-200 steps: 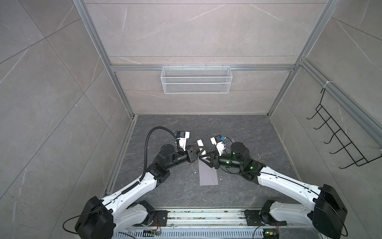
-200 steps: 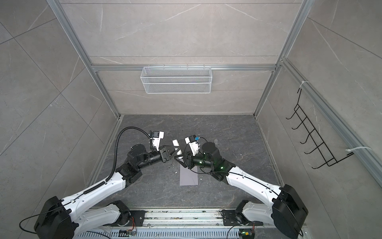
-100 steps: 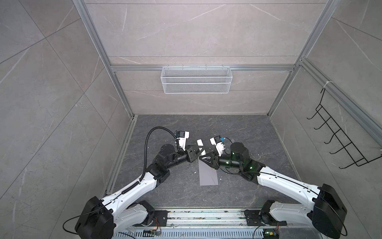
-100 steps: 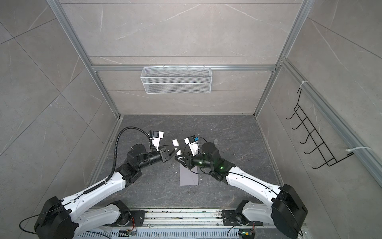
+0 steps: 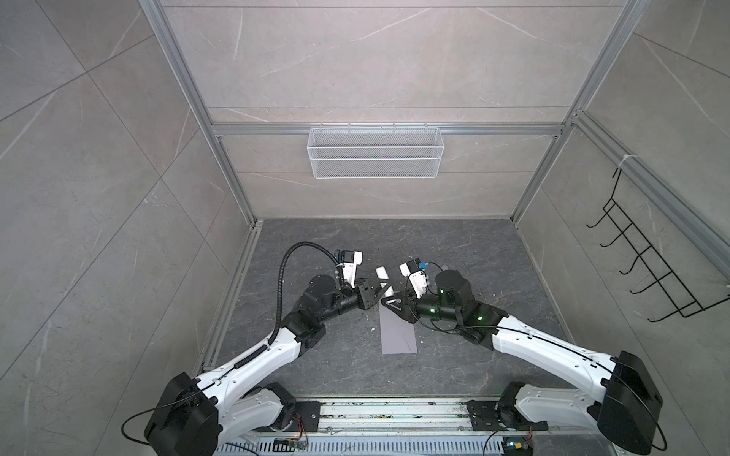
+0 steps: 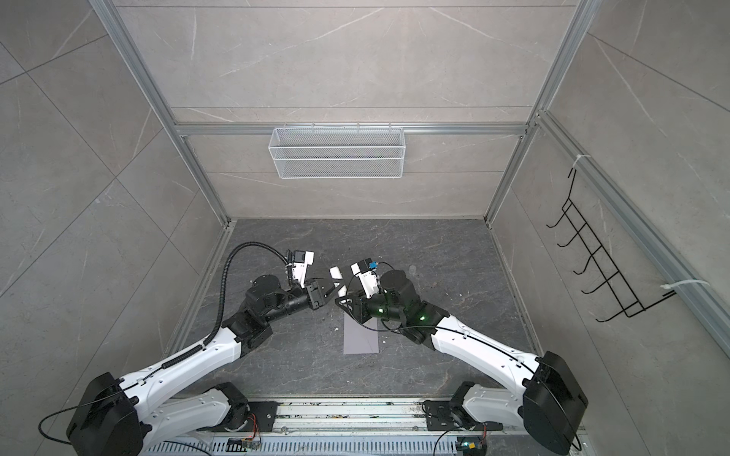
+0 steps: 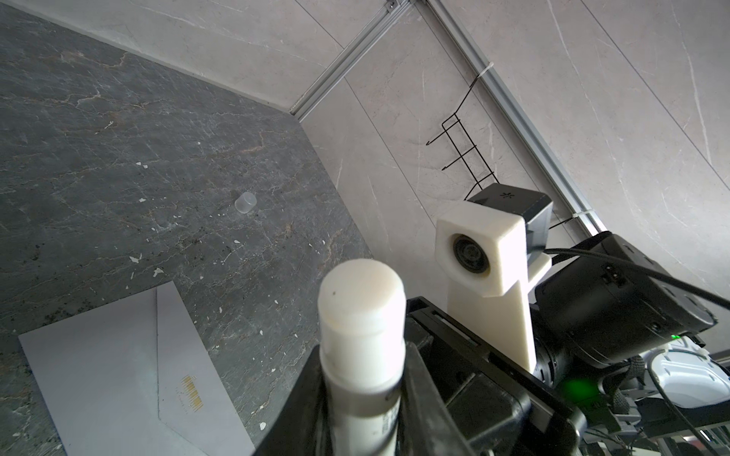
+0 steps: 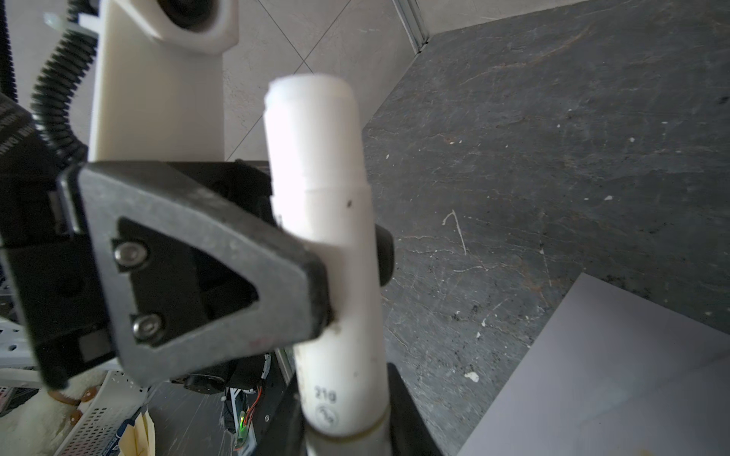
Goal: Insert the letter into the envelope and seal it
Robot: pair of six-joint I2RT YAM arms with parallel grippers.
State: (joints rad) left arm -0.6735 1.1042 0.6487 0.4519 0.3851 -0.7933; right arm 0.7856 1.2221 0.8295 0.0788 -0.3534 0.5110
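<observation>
Envelope (image 5: pixel 398 337) is lying flat on the surface (image 5: pixel 335 244) nearest the arm bases, face with the orange mark up. Over its far end I've got the glue stick (image 7: pixel 361 300) gripped twice. Right tool (image 8: pixel 345 426) is clamped on the base and left tool (image 7: pixel 361 379) mid-tube, with the white tip poking out past it. Small clear cap (image 7: pixel 245 203) sits farther back, well apart. Wire basket (image 5: pixel 375 158) hangs on the back wall.

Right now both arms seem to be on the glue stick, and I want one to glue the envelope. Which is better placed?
Right, probably. The right fingers hold the glue stick by its base, tip free, over the far end of the envelope; the left fingers clamp mid-barrel, off to its side.
</observation>
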